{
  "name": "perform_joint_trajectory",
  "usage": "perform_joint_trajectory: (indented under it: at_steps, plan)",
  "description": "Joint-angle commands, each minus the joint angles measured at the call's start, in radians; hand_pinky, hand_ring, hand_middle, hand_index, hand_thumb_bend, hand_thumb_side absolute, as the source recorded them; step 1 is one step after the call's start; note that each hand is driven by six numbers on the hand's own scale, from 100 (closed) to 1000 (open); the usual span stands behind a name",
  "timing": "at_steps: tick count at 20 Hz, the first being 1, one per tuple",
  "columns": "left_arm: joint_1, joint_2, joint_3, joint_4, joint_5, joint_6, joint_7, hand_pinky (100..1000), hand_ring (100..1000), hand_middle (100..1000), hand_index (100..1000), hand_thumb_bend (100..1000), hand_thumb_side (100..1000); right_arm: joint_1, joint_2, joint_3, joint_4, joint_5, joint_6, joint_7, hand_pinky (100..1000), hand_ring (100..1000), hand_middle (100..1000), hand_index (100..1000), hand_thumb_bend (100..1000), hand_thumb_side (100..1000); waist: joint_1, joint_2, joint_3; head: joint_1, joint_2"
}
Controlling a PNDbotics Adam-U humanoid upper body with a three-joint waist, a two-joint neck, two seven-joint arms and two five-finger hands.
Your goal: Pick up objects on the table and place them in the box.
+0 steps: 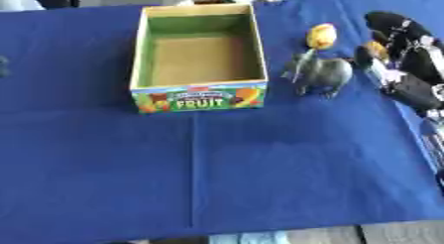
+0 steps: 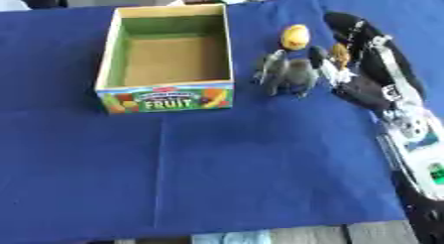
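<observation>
Blue cloth (image 1: 260, 178) covers the whole table before us, with a faint crease running down it from the box to the near edge. In the upper left-centre of the frame sits the box (image 1: 198, 91), an open cardboard tray with green inner walls and a brown floor; its front panel carries bright fruit pictures and the word FRUIT. Nothing lies inside it.

Just right of the box, in the upper right of the frame, stands a grey toy elephant (image 1: 319, 73), upright on its legs and apart from the box wall. Right behind it, touching or nearly touching its head, lies a small yellow-orange fruit-shaped piece (image 1: 322, 35). Both rest on the cloth, outside the box.

Our right hand (image 2: 347, 72) comes in from the right edge on its black and silver arm (image 2: 395, 96), held level well above the table, to the right of the elephant. Its fingers appear close to the elephant's right flank, but they are open and not curled round the toy. A small orange patch (image 2: 340, 53) shows among the fingers; we cannot make out what it is.

Our left hand shows in neither view.
</observation>
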Motion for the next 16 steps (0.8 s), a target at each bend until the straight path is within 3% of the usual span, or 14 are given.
perform_joint_trajectory:
  at_steps: [1, 8, 16]
  plan:
    - [-0.01, 0.021, 0.002, -0.019, 0.001, 0.0, 0.002, 583, 588, 637, 720, 202, 501, -0.014, -0.029, -0.01, -0.006, 0.006, -0.002, 0.0, 1000, 961, 859, 878, 305, 338, -0.001, -0.017, -0.001, -0.003, 0.006]
    - [-0.008, 0.023, 0.001, -0.019, 0.001, 0.001, 0.0, 583, 588, 639, 720, 202, 501, -0.018, -0.085, -0.006, 0.0, 0.022, -0.017, 0.008, 1000, 960, 854, 879, 307, 332, -0.002, -0.02, -0.001, -0.004, 0.007]
    - [-0.006, 0.028, -0.001, -0.019, 0.0, 0.002, -0.002, 584, 588, 640, 720, 202, 501, -0.03, -0.235, 0.026, 0.026, 0.044, -0.068, 0.037, 1000, 959, 848, 881, 308, 329, -0.005, -0.022, 0.001, -0.008, 0.012]
